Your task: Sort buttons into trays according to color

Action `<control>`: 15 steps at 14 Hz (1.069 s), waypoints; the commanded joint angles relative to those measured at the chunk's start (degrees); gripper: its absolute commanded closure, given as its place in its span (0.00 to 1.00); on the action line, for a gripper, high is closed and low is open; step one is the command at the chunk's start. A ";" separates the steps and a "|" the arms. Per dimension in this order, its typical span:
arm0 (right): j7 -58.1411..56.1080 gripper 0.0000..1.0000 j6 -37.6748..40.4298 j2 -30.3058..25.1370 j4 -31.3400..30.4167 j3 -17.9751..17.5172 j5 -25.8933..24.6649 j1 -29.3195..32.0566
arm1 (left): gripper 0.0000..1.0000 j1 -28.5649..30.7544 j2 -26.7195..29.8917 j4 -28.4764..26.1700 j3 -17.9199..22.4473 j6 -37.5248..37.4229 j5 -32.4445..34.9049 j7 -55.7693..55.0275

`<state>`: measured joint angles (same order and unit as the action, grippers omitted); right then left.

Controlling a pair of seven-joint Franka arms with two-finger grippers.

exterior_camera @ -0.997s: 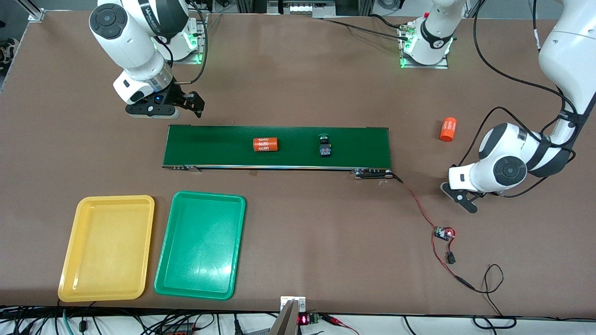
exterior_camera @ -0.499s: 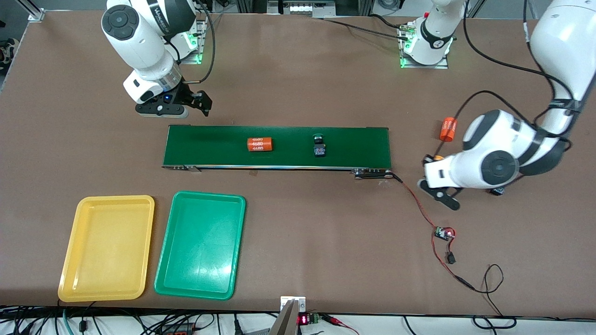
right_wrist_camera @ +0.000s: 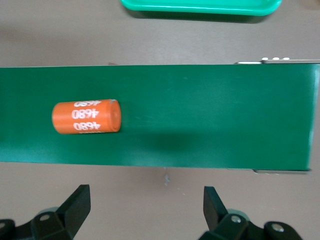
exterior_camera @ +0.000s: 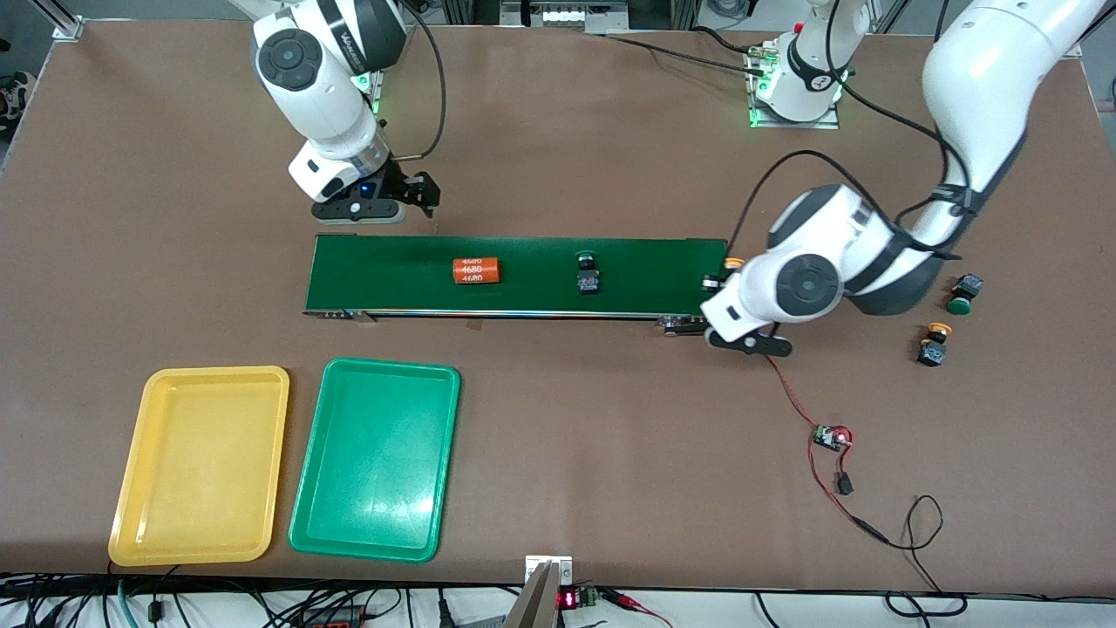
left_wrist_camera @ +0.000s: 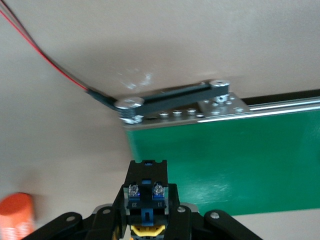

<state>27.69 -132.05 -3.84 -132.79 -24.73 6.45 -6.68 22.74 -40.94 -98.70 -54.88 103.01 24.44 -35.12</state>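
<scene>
The belt [exterior_camera: 519,276] lies across the middle of the table [exterior_camera: 558,157], and everything here is placed from it. On it rest an orange cylinder [exterior_camera: 476,270] printed "4680", toward the right arm's end, and a green button [exterior_camera: 588,272] near the middle, lying on its side.

The left gripper [left_wrist_camera: 145,227] hangs over the belt's end toward the left arm, its fingers clamped on a yellow button [left_wrist_camera: 145,200] (black-and-blue body up, yellow cap just showing between the fingers in the left wrist view). In that view a second orange cylinder [left_wrist_camera: 16,215] lies on the table off the belt's end.

The right gripper [right_wrist_camera: 145,210] hovers over bare table just beside the belt's edge away from the front camera, near the right arm's end, fingers spread wide and holding nothing.

Two more buttons sit on the table well off the belt's left-arm end: a green one [exterior_camera: 962,295], and a yellow one [exterior_camera: 934,344] nearer the front camera.

The yellow tray [exterior_camera: 202,464] and the green tray [exterior_camera: 377,460] lie side by side, nearer the front camera than the belt, toward the right arm's end.
</scene>
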 commanded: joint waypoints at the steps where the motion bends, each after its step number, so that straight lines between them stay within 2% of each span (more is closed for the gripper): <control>1: 1.32 0.00 -2.50 2.16 0.95 0.29 -0.38 -0.97 | 0.85 0.46 -0.55 -7.80 -0.32 10.41 -0.89 -7.66; 4: 1.32 0.00 -5.75 4.35 1.13 0.29 -1.17 -1.41 | 0.82 0.28 -0.55 -9.14 -0.23 12.48 -0.80 -10.06; 5: 1.32 0.00 -6.45 4.89 1.21 0.29 -1.26 -2.02 | 0.69 0.37 -0.55 -9.06 -0.23 12.39 -0.80 -10.15; 6: 1.32 0.00 -6.29 5.42 1.30 0.29 -1.44 -2.72 | 0.25 0.63 -0.55 -8.97 -0.23 12.31 -0.80 -10.06; 7: 1.58 0.00 -6.20 5.68 1.30 0.29 -1.96 -2.99 | 0.00 0.72 -0.55 -8.88 -0.23 12.13 -0.80 -10.06; 11: 5.53 0.00 -5.41 6.21 1.30 0.29 -6.89 -2.90 | 0.00 1.25 -0.02 -7.57 -0.75 12.04 -1.06 -11.19; 15: 5.45 0.00 -5.41 6.21 1.30 0.29 -6.98 -2.55 | 0.00 1.69 0.16 -2.30 -1.64 11.60 -9.40 -13.13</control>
<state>31.67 -137.91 1.81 -132.57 -24.52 0.78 -9.16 23.83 -42.04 -103.29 -55.80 115.39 18.75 -47.15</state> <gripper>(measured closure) 0.000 0.000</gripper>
